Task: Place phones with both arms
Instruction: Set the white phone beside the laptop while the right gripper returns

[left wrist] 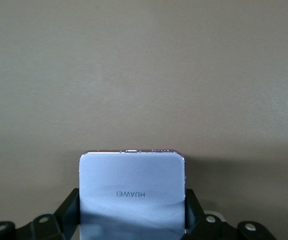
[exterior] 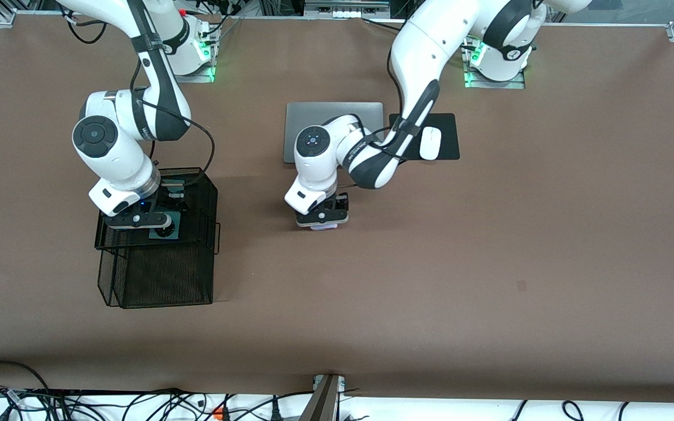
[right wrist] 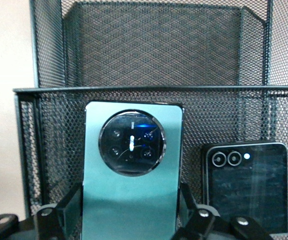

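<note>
Item 1, green phone point(right wrist: 132, 175): long, flat, matte teal back with a round black camera ring; clamped by its long edges between the fingers of the right gripper point(exterior: 164, 225), over the upper tier of the black mesh tray point(exterior: 196, 199). Mesh wall stood close on the side toward the left arm's end of the table.

Item 2, black phone point(right wrist: 245, 187): small, squarish, glossy, two lenses along one edge; lay flat on the tray's mesh floor just beside the green phone, apart from it.

Item 3, lilac-white phone point(left wrist: 132, 195): small, pale, rounded corners, lettering on its back; gripped by its side edges in the left gripper point(exterior: 323, 221), jaws wide on it, low at the table point(exterior: 489, 263) near the middle. Bare surface lay open all around it.

Item 4, tray: two-tier black wire mesh, angular, at the right arm's end; its lower tier jutted nearer to the front camera.

Item 5, table: flat brown covering, matte, wide open room toward the left arm's end and toward the front camera.

Item 6, silver laptop point(exterior: 337, 117): closed, farther from the camera than the left gripper. Beside it, black mouse pad point(exterior: 448, 137) carrying a white mouse point(exterior: 430, 143).
</note>
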`<state>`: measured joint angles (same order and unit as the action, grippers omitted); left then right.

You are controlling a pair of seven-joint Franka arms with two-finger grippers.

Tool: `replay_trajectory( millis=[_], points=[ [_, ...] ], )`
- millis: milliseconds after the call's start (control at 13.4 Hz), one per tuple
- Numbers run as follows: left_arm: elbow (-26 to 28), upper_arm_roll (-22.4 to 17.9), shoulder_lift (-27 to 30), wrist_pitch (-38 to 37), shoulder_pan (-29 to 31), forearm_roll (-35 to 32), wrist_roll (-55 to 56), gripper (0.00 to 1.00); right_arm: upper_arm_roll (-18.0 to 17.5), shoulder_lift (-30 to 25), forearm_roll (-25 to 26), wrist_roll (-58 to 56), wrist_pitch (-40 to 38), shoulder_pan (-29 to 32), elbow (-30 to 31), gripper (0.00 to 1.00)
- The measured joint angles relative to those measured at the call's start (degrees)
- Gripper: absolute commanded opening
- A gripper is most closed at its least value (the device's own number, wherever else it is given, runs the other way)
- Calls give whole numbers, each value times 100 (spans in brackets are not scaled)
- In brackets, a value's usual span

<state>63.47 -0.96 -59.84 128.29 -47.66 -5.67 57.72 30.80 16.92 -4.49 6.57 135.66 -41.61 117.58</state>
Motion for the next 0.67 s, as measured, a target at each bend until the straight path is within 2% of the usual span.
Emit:
replay_trajectory(
  millis=[149,224,298,373,671],
  points=[
    [-128,-178,-166,14,-134,0,32,0,0,5,-113,0,-6,0,-113,99],
    [-155,-215,-212,18,-171,0,44,1,1,4,-126,0,-1,3,-184,99],
    [-182,-237,-227,20,-193,0,52,60,2,4,-129,0,-1,8,-267,100],
    [-198,-241,-232,20,-207,0,76,100,2,4,-129,0,-3,11,-336,99],
    [-323,-436,-230,25,-234,0,150,100,0,12,-131,-1,-95,10,-517,99]
  ],
)
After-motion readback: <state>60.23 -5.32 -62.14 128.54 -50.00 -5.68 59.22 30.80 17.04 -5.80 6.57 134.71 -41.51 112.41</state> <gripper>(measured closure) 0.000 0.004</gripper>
